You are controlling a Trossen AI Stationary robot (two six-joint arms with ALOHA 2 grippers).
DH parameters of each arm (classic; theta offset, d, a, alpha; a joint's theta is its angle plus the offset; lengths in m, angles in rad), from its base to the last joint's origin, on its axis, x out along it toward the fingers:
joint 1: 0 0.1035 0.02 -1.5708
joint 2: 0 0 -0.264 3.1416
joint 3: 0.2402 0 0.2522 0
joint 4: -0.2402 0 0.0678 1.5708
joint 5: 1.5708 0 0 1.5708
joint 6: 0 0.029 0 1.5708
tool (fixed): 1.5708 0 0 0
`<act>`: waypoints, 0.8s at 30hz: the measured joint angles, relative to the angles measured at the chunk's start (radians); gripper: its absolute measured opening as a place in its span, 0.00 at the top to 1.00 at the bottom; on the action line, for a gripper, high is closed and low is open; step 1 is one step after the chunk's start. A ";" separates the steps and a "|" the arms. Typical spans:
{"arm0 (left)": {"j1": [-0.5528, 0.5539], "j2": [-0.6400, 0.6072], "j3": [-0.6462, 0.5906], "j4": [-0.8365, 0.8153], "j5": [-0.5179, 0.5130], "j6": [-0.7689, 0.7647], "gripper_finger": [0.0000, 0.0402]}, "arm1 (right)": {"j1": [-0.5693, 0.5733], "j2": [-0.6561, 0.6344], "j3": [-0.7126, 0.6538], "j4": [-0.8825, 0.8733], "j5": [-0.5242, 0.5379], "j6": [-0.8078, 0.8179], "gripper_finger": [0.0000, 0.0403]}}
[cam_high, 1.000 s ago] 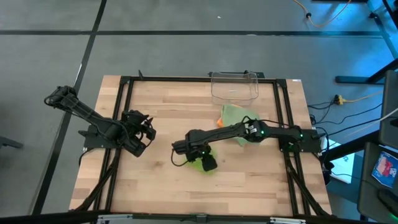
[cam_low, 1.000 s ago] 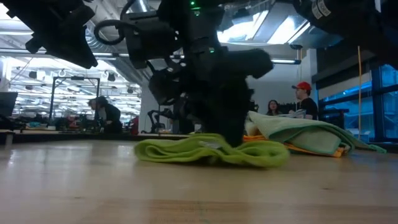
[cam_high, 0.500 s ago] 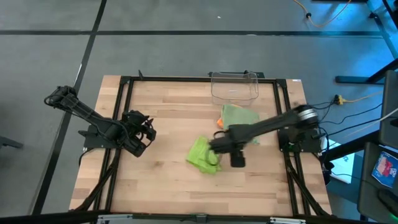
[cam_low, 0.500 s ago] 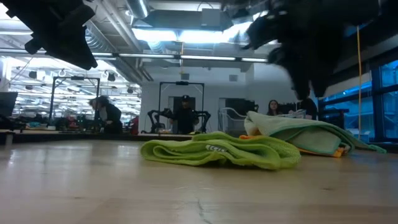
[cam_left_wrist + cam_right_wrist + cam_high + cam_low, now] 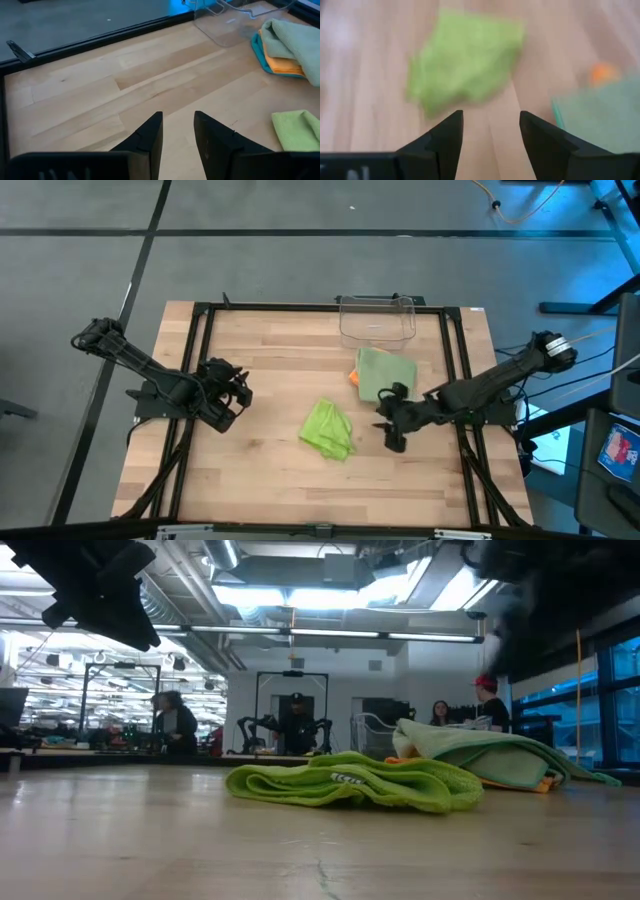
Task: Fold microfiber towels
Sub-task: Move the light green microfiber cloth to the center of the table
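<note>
The right gripper (image 5: 392, 432) has its jaws spread with nothing between them, hovering above bare worktop (image 5: 260, 470) between the lime green towel (image 5: 329, 428) and the stacked towels; its arm reaches in low from the right edge. The lime towel lies crumpled near the worktop's middle. Just beside the clear bin (image 5: 377, 318), the pale sage towel (image 5: 384, 373) tops the orange towel (image 5: 284, 63) and the teal towel (image 5: 260, 50). The left gripper (image 5: 232, 394) waits at the left side, jaws parted and empty.

robotics lab | more robot arms (image 5: 291, 730) on benches | exposed ceiling ducts (image 5: 180, 602) | seated people (image 5: 174, 726)
</note>
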 joint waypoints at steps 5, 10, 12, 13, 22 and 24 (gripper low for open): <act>0.000 0.016 0.000 0.016 -0.025 0.000 0.74 | -0.047 0.083 -0.071 0.437 -0.013 -0.122 0.51; 0.019 0.028 0.000 0.015 -0.091 0.002 0.74 | -0.072 0.236 -0.012 0.507 -0.038 -0.208 0.51; 0.038 0.028 0.000 0.016 -0.101 0.002 0.74 | -0.086 0.309 0.032 0.510 -0.014 -0.210 0.51; 0.047 0.028 0.000 0.016 -0.105 0.002 0.74 | -0.093 0.343 0.053 0.509 -0.008 -0.213 0.51; 0.109 0.028 0.000 0.016 -0.064 0.002 0.74 | -0.102 0.607 0.300 0.426 -0.057 -0.333 0.51; 0.112 0.028 0.000 0.015 -0.038 0.002 0.74 | -0.101 0.647 0.345 0.384 -0.076 -0.331 0.51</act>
